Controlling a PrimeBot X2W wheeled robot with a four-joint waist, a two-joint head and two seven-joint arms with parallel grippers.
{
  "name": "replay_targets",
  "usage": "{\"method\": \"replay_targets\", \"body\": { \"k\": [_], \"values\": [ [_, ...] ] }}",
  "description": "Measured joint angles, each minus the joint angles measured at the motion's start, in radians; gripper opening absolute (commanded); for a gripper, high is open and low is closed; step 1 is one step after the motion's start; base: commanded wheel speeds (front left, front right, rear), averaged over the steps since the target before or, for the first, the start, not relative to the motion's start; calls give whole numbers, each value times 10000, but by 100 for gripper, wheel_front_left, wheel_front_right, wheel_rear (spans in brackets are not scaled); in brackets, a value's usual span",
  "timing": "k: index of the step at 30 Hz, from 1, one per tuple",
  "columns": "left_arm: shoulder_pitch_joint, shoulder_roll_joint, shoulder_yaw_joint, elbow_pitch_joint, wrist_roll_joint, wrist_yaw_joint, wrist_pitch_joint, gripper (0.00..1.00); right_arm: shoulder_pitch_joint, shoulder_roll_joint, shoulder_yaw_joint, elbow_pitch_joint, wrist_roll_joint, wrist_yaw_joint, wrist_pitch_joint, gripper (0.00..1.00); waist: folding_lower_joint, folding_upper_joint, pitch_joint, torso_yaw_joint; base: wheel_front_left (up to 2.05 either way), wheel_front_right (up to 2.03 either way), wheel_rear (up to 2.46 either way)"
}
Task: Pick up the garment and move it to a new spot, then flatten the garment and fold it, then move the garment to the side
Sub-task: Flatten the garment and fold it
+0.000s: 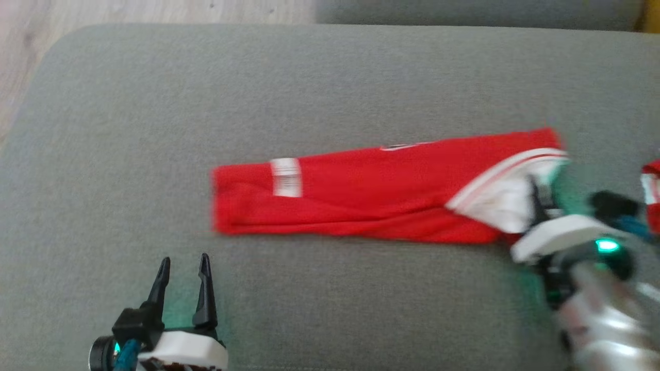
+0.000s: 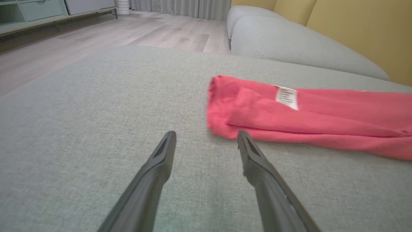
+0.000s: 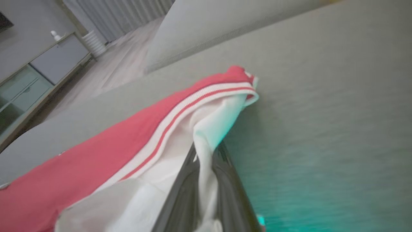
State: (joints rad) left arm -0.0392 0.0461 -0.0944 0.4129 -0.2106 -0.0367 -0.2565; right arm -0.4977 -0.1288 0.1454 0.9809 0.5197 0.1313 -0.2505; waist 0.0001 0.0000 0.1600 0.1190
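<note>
Looking down on a big grey fabric sofa cushion (image 1: pixel 129 129), with pale wood floor (image 1: pixel 31 62) off past its far-left corner. Lying across the middle and right of it: a red jersey garment (image 1: pixel 361 196), folded lengthwise into a long flat strip running left to right. Mostly red, with a white panel and red-and-white striped trim (image 3: pixel 180 112) at the right end, bunched up a bit there. Got the right jaws clenched on that white fabric, cloth pinched between the two dark fingers (image 3: pixel 182 196), plain as day from the right wrist view. Got the left jaws released, fingers (image 2: pixel 162 158) spread wide, hovering over bare cushion near the strip's left end and apart from it as far as can be told. Smallest bit: a white rectangular label (image 1: pixel 286 178) on top of the red near that left end.
</note>
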Motion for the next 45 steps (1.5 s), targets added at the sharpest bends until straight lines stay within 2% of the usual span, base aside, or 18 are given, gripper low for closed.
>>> {"method": "replay_targets", "body": {
  "k": [3, 7, 8, 10, 12, 15, 21, 27, 28, 29, 32, 34, 39, 45],
  "values": [
    [10, 0, -46, 2, -10, 0, 0, 100, 346, -663, -746, -640, -499, 0, 0, 0, -1, 0, -152, -225, 0, 0, 0],
    [30, 0, -215, -13, -13, -15, 0, 100, 603, -558, -798, -1860, -897, 0, 0, 0, -1, 0, -337, -411, 0, 0, 0],
    [35, 0, -345, -2, -29, -15, 0, 100, 594, -293, -422, -2579, -901, 0, -2, 0, -1, 0, -415, -404, 0, 0, 0],
    [35, -2, -449, 13, -113, -17, 0, 100, 595, -33, 127, -3137, -886, 0, -2, 0, -2, 0, -467, -296, 0, 0, 0],
    [35, 0, -497, 19, -113, -19, 0, 100, 595, 42, 510, -3335, -838, 0, -2, 0, -1, 0, -488, -212, 0, 0, 0],
    [35, 4, -681, 42, -100, -40, 0, 100, 600, 305, 1716, -3639, -416, 0, -2, 0, -2, 0, -541, 123, 0, 0, 0],
    [53, 8, -848, 38, 17, -73, 0, 100, 600, 566, 3764, -3530, 525, 0, 8, 0, -2, 0, -613, 1075, 0, 0, 0],
    [54, 10, -1078, 33, 79, -88, 0, 100, 369, 570, 4502, -2640, 1124, 0, 8, 0, -1, 0, -594, 2093, 0, 0, 0],
    [53, 8, -1089, 31, 81, -88, 0, 100, 276, 571, 4592, -2543, 1338, 0, 6, 31, -1, 0, -591, 2239, 0, 0, 0],
    [53, 10, -1103, 33, 79, -84, 0, 100, 172, 571, 4719, -2495, 1540, 0, 6, 100, -1, 0, -590, 2375, 0, 0, 0],
    [59, 10, -1058, 33, 79, -73, 0, 100, -115, 585, 4807, -2560, 1789, 0, 4, 100, -1, 0, -611, 2599, 0, 0, 0],
    [93, 12, -974, 31, 79, -61, 0, 100, -249, 658, 4497, -2621, 1676, 0, 0, 100, -2, 0, -633, 2520, 0, 0, 0],
    [96, 6, -700, -58, 169, -33, 0, 100, 30, 662, 2765, -2709, 407, 0, -2, 100, -1, 0, -756, 1940, 0, 0, 0],
    [80, 12, -454, -125, 360, -42, 0, 100, 1329, 663, 453, -2991, -1499, 0, -2, 100, -1, 0, -918, 952, 0, 0, 0]
  ]
}}
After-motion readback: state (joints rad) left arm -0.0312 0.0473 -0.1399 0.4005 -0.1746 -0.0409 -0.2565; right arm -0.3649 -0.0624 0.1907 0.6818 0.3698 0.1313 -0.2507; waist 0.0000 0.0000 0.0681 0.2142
